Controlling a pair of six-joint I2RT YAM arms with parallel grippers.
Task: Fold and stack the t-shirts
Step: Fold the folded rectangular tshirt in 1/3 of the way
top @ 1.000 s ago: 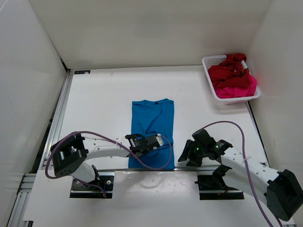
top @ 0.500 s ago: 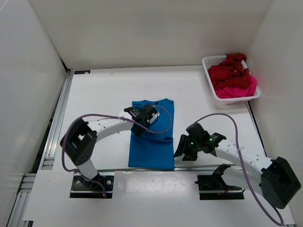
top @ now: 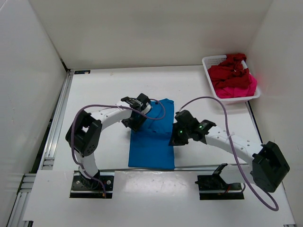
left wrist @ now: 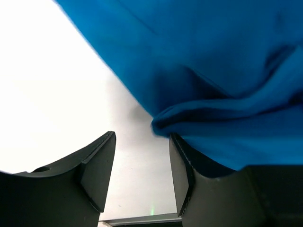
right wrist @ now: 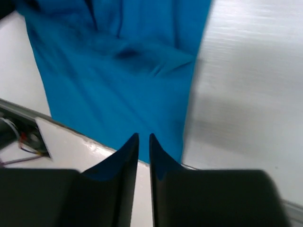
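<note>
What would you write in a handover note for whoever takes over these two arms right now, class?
Left gripper: open, empty, at the left edge of the blue t-shirt, about midway along, beside a raised fold.
Right gripper: nearly closed, nothing visibly held, at the shirt's right edge.
Blue t-shirt: on the table, a long narrow strip.
Dark red t-shirt and pink t-shirt: crumpled in the white mesh basket, far right.
Done: blue seems folded lengthwise only.
Left: finish it, fold the other two, stack all three.
</note>
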